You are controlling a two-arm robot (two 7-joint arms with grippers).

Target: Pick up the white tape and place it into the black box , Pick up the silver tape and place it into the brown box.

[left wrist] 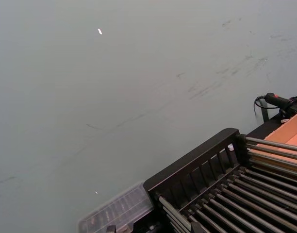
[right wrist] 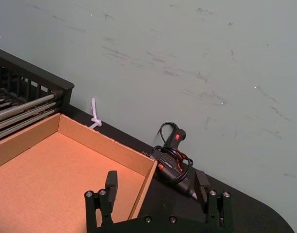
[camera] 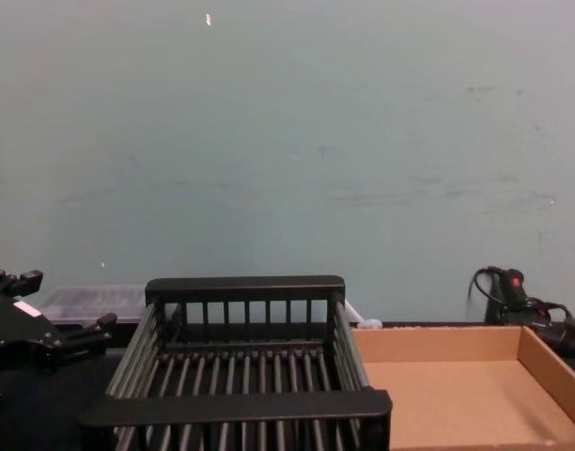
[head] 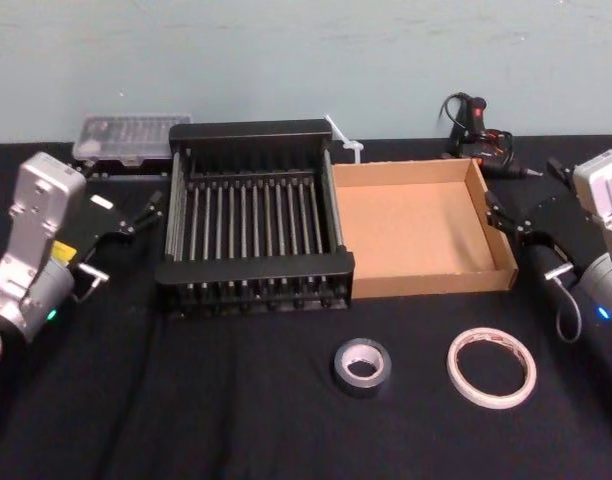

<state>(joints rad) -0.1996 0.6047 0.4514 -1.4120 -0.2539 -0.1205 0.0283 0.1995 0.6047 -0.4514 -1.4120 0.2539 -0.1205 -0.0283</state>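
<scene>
While a pale blue-green wall, scuffed with faint dark streaks, closes off the room behind, a black cloth covers the counter (head: 236, 430) from edge to edge. At the far left the left gripper (head: 151, 212) hangs beside the black box, its jaws parted and holding nothing. Behind it lies a clear plastic case (head: 129, 137) of small parts. The black box (head: 254, 268) stands left of centre, its thin bars bare, and a white zip tie (head: 343, 140) pokes up by its far right corner. Touching its right side sits the brown box (head: 431, 285), with nothing in it. In front of the two, on the cloth, lies the silver tape (head: 362, 367), flat, and just to its right the white tape (head: 491, 367), also flat; its red print is too small to read. A black glue gun (right wrist: 175, 162) with a red switch rests behind the brown box. At the far right the right gripper (right wrist: 156, 190) hovers over the tray's right wall, jaws wide apart and empty.
</scene>
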